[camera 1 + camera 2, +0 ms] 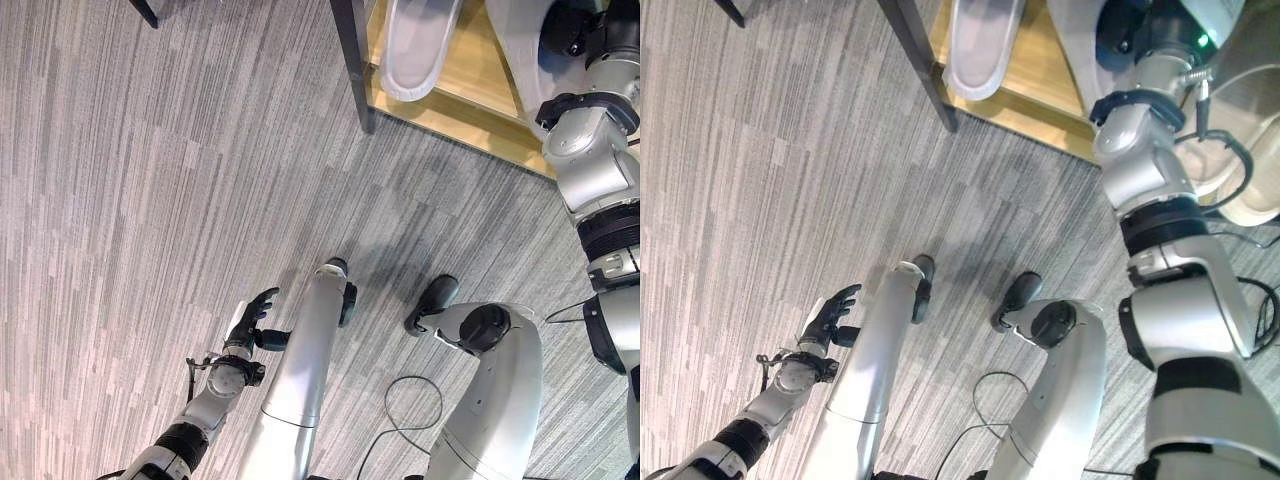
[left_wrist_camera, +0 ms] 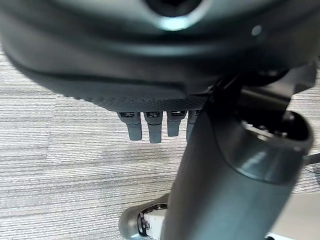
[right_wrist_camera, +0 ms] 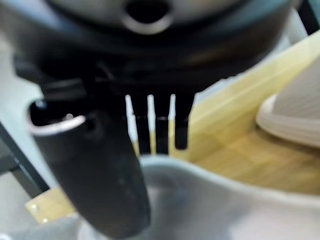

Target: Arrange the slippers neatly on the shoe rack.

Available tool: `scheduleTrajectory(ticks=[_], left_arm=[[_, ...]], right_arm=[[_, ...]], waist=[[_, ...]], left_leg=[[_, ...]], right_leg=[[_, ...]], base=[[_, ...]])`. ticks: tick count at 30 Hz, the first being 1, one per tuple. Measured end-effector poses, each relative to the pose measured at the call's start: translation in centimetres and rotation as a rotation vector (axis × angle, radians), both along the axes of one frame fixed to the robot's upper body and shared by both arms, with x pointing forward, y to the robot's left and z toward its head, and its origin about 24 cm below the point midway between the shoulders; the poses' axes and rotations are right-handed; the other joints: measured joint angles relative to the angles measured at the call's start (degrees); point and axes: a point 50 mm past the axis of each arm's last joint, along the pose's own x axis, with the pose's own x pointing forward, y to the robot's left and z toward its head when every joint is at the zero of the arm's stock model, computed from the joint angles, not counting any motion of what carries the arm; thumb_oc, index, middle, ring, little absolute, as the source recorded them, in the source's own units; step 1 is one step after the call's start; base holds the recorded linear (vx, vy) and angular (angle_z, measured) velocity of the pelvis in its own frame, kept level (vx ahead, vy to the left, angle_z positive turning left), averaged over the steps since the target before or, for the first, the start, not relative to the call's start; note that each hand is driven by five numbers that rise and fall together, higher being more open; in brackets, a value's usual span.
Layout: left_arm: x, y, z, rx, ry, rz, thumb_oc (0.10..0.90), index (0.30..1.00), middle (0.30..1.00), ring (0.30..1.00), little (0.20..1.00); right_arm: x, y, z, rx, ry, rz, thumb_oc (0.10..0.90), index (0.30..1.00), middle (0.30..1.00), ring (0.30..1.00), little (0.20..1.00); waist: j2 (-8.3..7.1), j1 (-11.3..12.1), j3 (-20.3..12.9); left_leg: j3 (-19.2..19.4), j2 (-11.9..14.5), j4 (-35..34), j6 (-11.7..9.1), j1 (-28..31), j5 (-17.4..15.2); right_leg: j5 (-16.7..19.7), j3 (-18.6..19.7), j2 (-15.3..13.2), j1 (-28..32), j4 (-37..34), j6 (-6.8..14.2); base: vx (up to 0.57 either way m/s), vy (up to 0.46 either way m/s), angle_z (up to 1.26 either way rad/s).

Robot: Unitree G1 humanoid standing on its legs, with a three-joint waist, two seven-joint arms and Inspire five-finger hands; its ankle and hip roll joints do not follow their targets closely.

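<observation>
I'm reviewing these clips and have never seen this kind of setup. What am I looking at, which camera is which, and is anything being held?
This is a two-armed humanoid robot. The two wide pictures come from its head, looking down at grey carpet. The close-ups come from cameras on its wrists. Its left hand hangs open over the floor, holding nothing. Its right hand is up at the wooden shoe rack, thumb and fingers open at the rim of a grey slipper, not gripping it. A second grey slipper already lies on the rack, and a pale slipper lies beside the held one.

Slipper [image 1: 415, 45] and shoe rack [image 1: 470, 95] cut off
</observation>
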Motion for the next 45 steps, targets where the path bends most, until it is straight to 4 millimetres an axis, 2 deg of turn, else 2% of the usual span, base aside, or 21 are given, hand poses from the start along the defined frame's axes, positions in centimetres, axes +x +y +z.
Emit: scheduleTrajectory(ticks=[4, 14, 22, 27, 31, 34, 37, 39, 41, 45], left_arm=[[0.0, 0.0, 0.0, 0.001, 0.002, 0.000, 0.800, 0.900, 0.900, 0.900, 0.900], [-0.1, 0.2, -0.2, 0.004, 0.012, 0.006, 0.800, 0.900, 0.900, 0.900, 0.900], [0.0, 0.9, -0.1, -0.006, 0.020, 0.033, 0.800, 0.900, 0.900, 0.900, 0.900], [0.2, 1.1, 0.2, -0.013, 0.015, 0.046, 0.800, 0.900, 0.900, 0.900, 0.900], [0.4, 1.4, 0.4, -0.028, 0.007, 0.076, 0.800, 0.900, 0.900, 0.900, 0.900], [0.5, 1.5, 0.6, -0.037, -0.002, 0.089, 0.800, 0.900, 0.900, 0.900, 0.900], [0.6, 1.5, 0.8, -0.036, -0.012, 0.089, 0.800, 0.900, 0.900, 0.900, 0.900], [0.6, 1.6, 0.7, -0.033, -0.007, 0.094, 0.800, 0.900, 0.900, 0.900, 0.900], [0.5, 1.6, 0.6, -0.025, -0.007, 0.091, 0.800, 0.900, 0.900, 0.900, 0.900], [0.8, 1.5, 0.9, -0.023, -0.025, 0.083, 0.800, 0.900, 0.900, 0.900, 0.900]], right_arm=[[-0.4, 0.1, 0.6, -0.020, -0.028, 0.001, 0.800, 0.900, 0.900, 0.900, 0.900], [-1.3, -1.8, 1.9, -0.074, 0.014, -0.033, 0.800, 0.900, 0.900, 0.900, 0.900], [-1.9, 0.7, 1.9, -0.154, 0.024, 0.103, 0.800, 0.900, 0.900, 0.900, 0.900], [-2.3, 1.6, 0.1, -0.176, 0.031, 0.172, 0.800, 0.900, 0.900, 0.900, 0.900], [-3.6, 2.1, -1.9, -0.181, 0.030, 0.258, 0.800, 0.900, 0.900, 0.900, 0.900], [-4.1, 1.6, -2.8, -0.179, 0.035, 0.256, 0.800, 0.900, 0.900, 0.900, 0.900], [-5.7, 1.3, -4.1, -0.108, -0.017, 0.290, 0.800, 0.900, 0.900, 0.900, 0.900], [-6.6, 2.1, -5.2, -0.031, -0.082, 0.349, 0.800, 0.900, 0.900, 0.900, 0.900], [-6.4, 3.1, -6.2, 0.033, -0.114, 0.396, 0.800, 0.900, 0.900, 0.900, 0.900], [-5.7, 3.9, -7.3, 0.150, -0.121, 0.477, 0.800, 0.900, 0.900, 0.900, 0.900]], waist=[[0.03, 0.03, -0.02], [0.03, -0.41, -0.03], [0.01, -3.40, -0.04], [-0.04, -3.55, -0.06], [-0.19, -4.54, -0.06], [-0.37, -5.24, -0.16], [-0.69, -5.58, -0.33], [-0.72, -6.43, -0.35], [-0.73, -7.34, -0.34], [-0.75, -7.24, -0.37]], left_leg=[[-0.02, -0.06, -1.33, -0.28, 0.17, 0.42], [0.15, 0.64, -2.29, -0.15, 0.19, 0.65], [0.54, 1.26, -4.02, 0.18, 0.25, 1.01], [1.04, 1.85, -5.00, 0.23, 0.68, 1.09], [1.00, 1.91, -4.97, 0.25, 0.68, 1.08], [0.92, 1.99, -5.08, 0.39, 0.69, 1.14], [0.52, 1.96, -5.67, 0.39, 0.51, 1.22], [0.51, 2.09, -5.94, 0.29, 0.51, 1.30], [0.61, 2.41, -6.38, 0.29, 0.59, 1.32], [0.73, 2.52, -7.12, 0.31, 0.75, 1.59]], right_leg=[[0.16, -0.12, 0.01, 0.01, -1.05, 0.05], [0.98, -0.16, 0.85, 0.00, -2.53, 0.35], [2.07, -0.16, 1.62, -0.06, -4.84, 0.73], [2.45, 0.05, 2.21, -0.02, -5.77, 0.69], [2.46, 0.02, 2.26, 0.07, -5.81, 0.69], [2.49, -0.02, 2.35, 0.16, -6.00, 0.74], [2.56, -0.22, 2.74, 0.16, -6.73, 0.85], [2.69, -0.24, 3.04, 0.17, -7.16, 1.04], [3.18, -0.25, 3.10, 0.15, -7.75, 0.97], [3.33, -0.29, 3.14, 0.16, -8.32, 0.92]], base=[[0.00, -0.003, 0.01], [-0.01, -0.002, -0.03], [-0.02, 0.000, -0.06], [-0.01, -0.005, -0.06], [0.00, 0.000, 0.00], [0.00, 0.000, 0.00], [0.00, 0.000, 0.00], [-0.02, 0.004, -0.07], [-0.02, 0.006, -0.10], [-0.01, 0.004, 0.00]])
